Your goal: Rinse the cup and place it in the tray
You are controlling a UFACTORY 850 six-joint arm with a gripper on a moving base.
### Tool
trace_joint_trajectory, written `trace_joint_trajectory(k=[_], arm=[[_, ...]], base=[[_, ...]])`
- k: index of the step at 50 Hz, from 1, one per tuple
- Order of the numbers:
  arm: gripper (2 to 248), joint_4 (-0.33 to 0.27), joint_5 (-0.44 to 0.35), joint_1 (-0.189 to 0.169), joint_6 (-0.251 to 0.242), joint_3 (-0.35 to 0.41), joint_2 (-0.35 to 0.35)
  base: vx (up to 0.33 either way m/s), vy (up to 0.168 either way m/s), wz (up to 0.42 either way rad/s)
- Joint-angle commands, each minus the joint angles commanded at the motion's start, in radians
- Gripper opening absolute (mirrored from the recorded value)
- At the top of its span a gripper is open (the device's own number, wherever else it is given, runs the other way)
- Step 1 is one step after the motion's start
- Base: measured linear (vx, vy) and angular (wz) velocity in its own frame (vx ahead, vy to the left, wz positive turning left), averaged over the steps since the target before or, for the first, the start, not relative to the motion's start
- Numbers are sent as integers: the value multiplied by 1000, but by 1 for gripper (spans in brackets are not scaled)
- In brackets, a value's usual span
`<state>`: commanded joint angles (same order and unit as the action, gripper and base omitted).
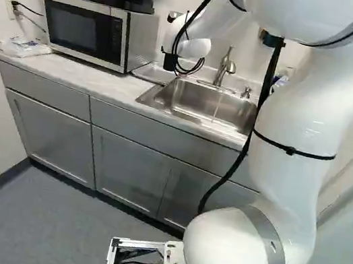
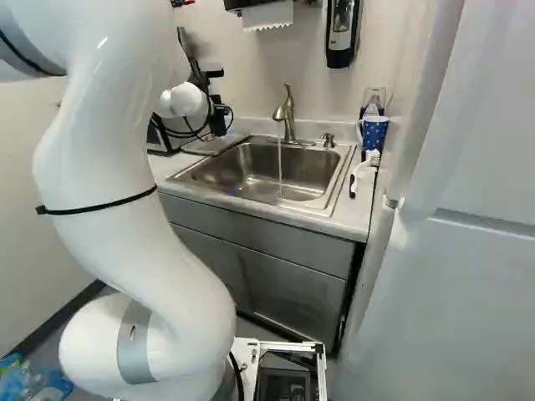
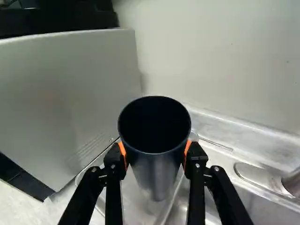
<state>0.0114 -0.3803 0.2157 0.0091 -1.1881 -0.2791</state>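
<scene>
The sink [image 2: 226,170] is shiny metal, like the tap [image 2: 289,124] at its twelve o'clock. The cup [image 3: 157,164] looks smooth; the arm [image 2: 100,159] is glossy.

White arm [image 2: 125,200] fills left side. Faucet [image 2: 288,117] running, water falling into stainless sink [image 2: 238,167]. Tray [image 2: 216,144] just left of sink. Soap pump [image 2: 328,140] right of faucet. Blue patterned cup [image 2: 374,132], scrub brush [image 2: 366,167] on counter's right end. Soap dispenser [image 2: 341,33] on wall.
</scene>
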Motion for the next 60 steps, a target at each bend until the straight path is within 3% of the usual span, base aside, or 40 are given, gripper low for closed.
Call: trace_joint_trajectory(k=[18,60], arm=[[125,0,-13,6,0,-74,-86],[125,0,-13,5,0,-74,-143]], base=[[0,0,0],[0,0,0]])
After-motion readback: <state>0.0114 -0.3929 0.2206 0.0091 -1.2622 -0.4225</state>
